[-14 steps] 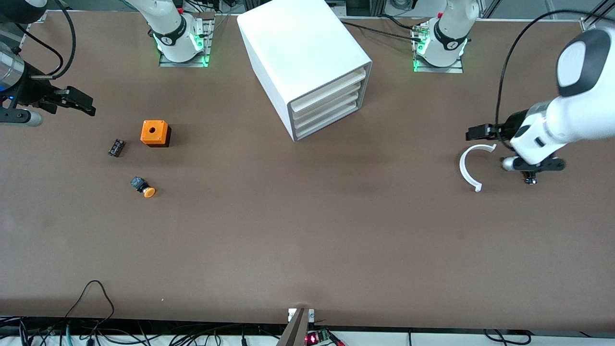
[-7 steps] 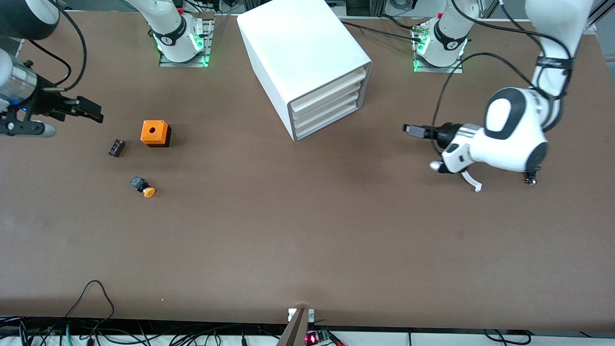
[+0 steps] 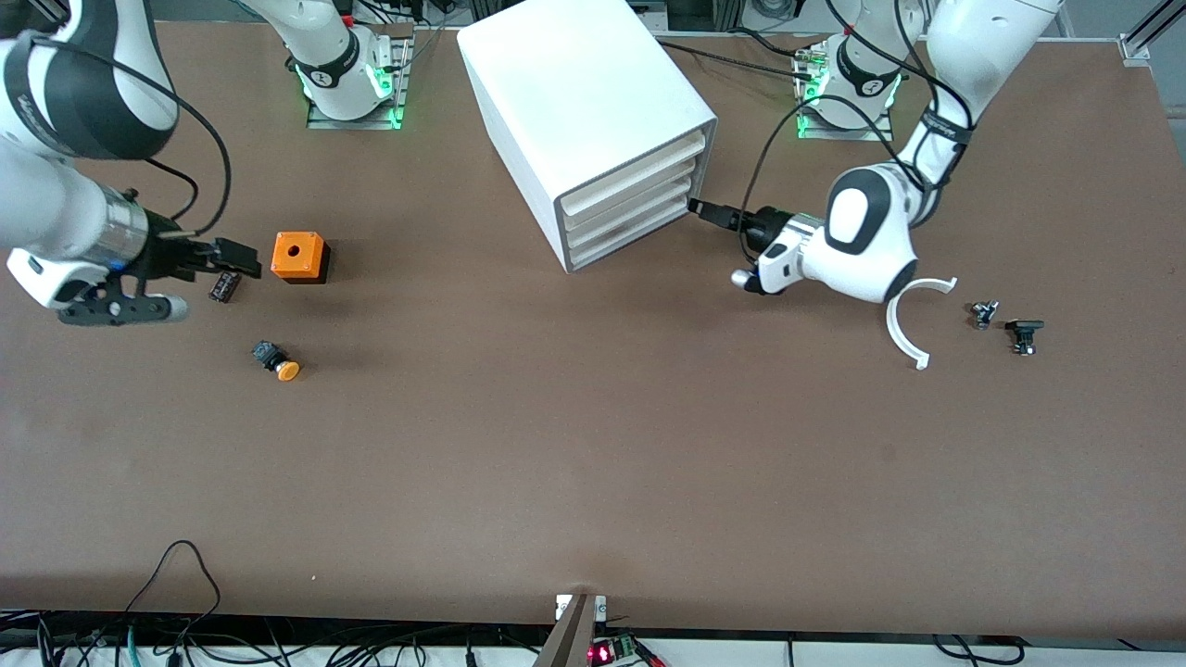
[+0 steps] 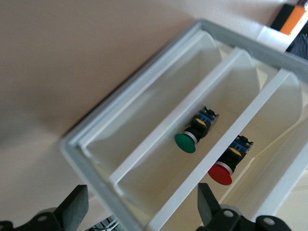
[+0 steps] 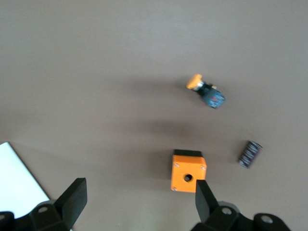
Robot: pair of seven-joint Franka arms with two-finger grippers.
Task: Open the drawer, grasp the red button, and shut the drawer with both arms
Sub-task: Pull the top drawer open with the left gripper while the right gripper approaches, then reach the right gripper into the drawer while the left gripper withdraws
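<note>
Since the previous second, the left gripper (image 3: 697,207) has swung in to the drawer (image 3: 630,199) fronts, jaws spread, empty; pulling comes next. Inside the cabinet (image 3: 574,102) lies the red-capped button (image 4: 226,168). Near the orange cube (image 3: 298,257), the right gripper (image 3: 236,255) hovers released.

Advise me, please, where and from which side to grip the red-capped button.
Probably across its black blocky body, from above once the drawer is out: the button lies on its side, and flat body sides give a surer hold than the rounded cap.
</note>
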